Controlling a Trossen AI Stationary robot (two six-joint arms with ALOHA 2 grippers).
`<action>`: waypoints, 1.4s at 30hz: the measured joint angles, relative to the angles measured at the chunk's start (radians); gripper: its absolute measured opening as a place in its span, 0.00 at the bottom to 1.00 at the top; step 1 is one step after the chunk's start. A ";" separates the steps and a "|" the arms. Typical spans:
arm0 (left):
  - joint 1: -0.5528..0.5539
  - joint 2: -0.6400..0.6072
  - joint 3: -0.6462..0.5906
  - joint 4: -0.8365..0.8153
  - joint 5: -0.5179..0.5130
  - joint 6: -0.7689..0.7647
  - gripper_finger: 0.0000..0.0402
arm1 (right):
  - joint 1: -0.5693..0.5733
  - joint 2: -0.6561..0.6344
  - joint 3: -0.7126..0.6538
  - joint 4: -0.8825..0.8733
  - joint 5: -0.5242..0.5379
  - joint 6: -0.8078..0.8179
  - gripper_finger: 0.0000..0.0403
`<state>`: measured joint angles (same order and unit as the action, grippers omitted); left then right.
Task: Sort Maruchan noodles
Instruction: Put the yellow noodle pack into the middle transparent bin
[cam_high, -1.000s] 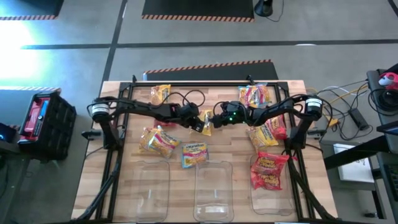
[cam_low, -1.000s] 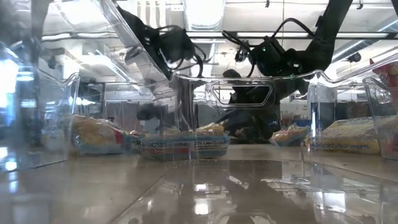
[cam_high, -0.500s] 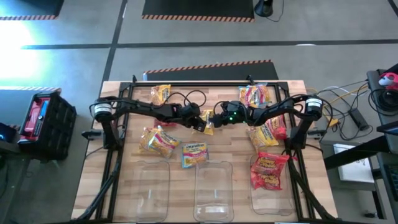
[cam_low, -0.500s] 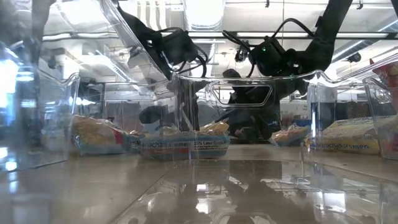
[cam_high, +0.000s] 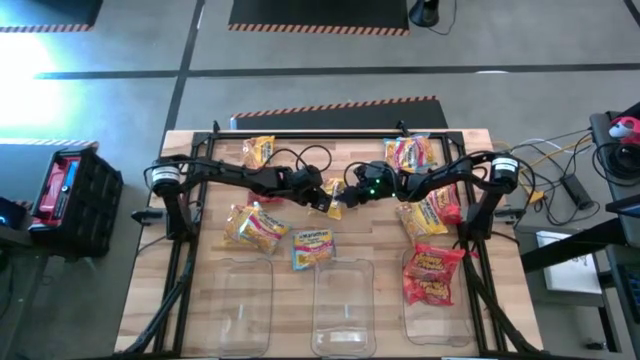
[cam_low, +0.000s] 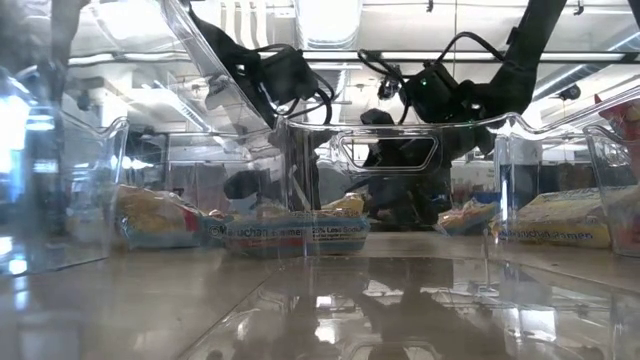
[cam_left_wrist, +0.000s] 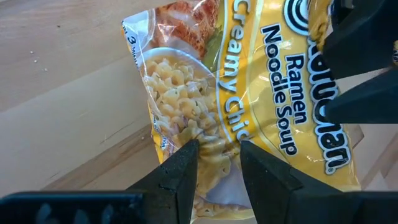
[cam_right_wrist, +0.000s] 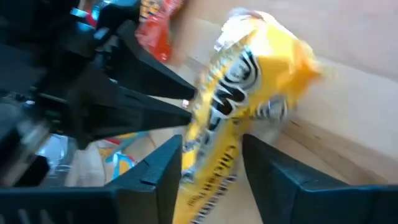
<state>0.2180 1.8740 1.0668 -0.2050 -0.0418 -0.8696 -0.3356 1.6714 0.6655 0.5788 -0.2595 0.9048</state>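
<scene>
At the middle of the desk (cam_high: 200, 300), both arms meet over one yellow packet (cam_high: 331, 196) of Maruchan noodles. It is a crinkly yellow-orange wrapper printed "Ramen Noodle Soup" and "Creamy Chic…", with a picture of pale curly noodles.

Left of the yellow packet, the left gripper (cam_high: 318, 196) comes in from the left; its fingers (cam_left_wrist: 180, 174) are clenched on the packet's edge, the plastic pinched between them. Right of the packet, the right gripper (cam_high: 343, 193) reaches in. Its fingers (cam_right_wrist: 163, 174) stand on either side of the wrapper, and whether they press it cannot be told.

Other packets lie around it: a yellow one (cam_high: 257, 151) toward the desk's far edge on the left, a yellow-and-red pile (cam_high: 251, 228) nearer and left, a pale blue packet (cam_high: 313, 247) nearer and just left, a multicoloured one (cam_high: 411, 153) far right, and red packets (cam_high: 433, 272) near right, lying over the right-hand clear bin (cam_high: 432, 310).

The left wrist view shows the printed wording most clearly. The right wrist view shows the packet bent and hanging edge-on, with the left arm's dark fingers gripping it from the far side. The low view looks through the clear bins (cam_low: 400, 190) and shows both arms (cam_low: 440, 95) held above the desk.
</scene>
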 joint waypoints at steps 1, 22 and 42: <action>0.000 0.000 0.000 0.000 0.000 0.000 0.27 | 0.000 0.000 0.000 -0.006 0.000 0.001 0.43; 0.000 0.000 -0.001 0.003 0.001 -0.008 0.27 | 0.002 0.134 -0.001 0.190 0.043 0.150 0.50; -0.001 0.001 -0.003 0.032 0.000 -0.014 0.27 | 0.003 0.141 0.007 0.210 0.054 0.129 0.32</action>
<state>0.2174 1.8749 1.0634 -0.1735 -0.0417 -0.8833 -0.3325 1.8122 0.6724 0.7888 -0.2054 1.0334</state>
